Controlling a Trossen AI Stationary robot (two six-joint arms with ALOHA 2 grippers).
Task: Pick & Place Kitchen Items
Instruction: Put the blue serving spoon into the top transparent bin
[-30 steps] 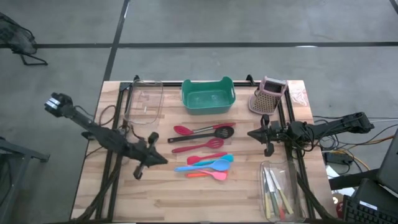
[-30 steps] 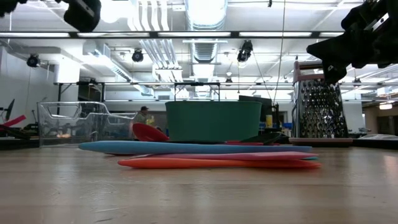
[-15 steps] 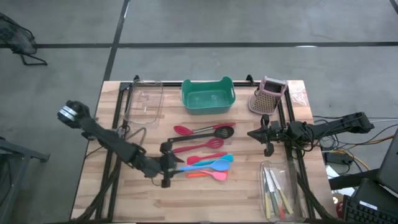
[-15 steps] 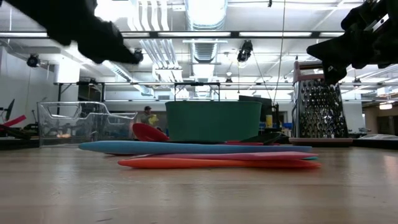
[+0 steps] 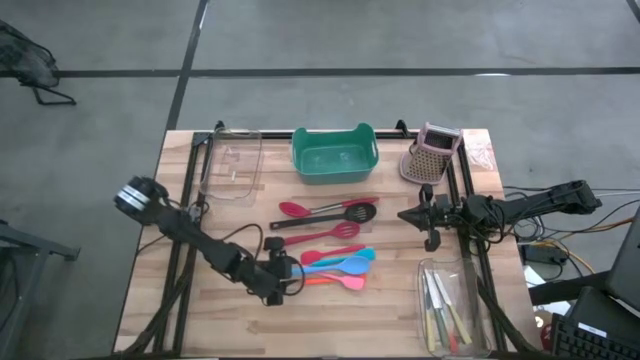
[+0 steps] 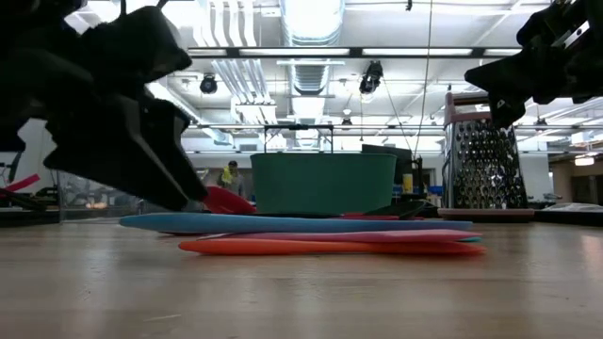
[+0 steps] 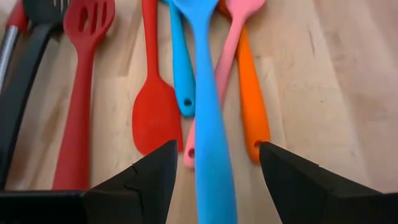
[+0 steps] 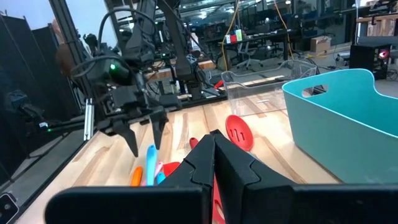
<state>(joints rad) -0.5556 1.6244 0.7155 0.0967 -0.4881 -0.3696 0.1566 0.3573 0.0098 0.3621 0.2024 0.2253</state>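
Note:
The kitchen items lie flat in a row mid-table: a red spoon (image 5: pixel 296 209), a black slotted turner (image 5: pixel 340 214), a red slotted turner (image 5: pixel 322 234), a red spatula (image 7: pixel 155 112), two blue utensils (image 7: pixel 208 124), a pink one (image 7: pixel 233 37) and an orange one (image 7: pixel 252 106). My left gripper (image 5: pixel 292 273) is open, low over their handle ends and tipped down. In the left wrist view its fingers stand on either side of the big blue handle without touching it. My right gripper (image 5: pixel 405 213) waits shut above the table's right side.
A teal tub (image 5: pixel 334 155) stands at the far middle, a clear container (image 5: pixel 232 165) to its left and a pinkish box grater (image 5: pixel 432 152) to its right. Another clear container (image 5: pixel 447 305) with pale-handled pieces sits near right. Bare wood lies along the near edge.
My left gripper has come down and toward the table's right, from the left side to the handle ends of the coloured utensils. It has tipped downward and opened on the way. The utensils have not moved.

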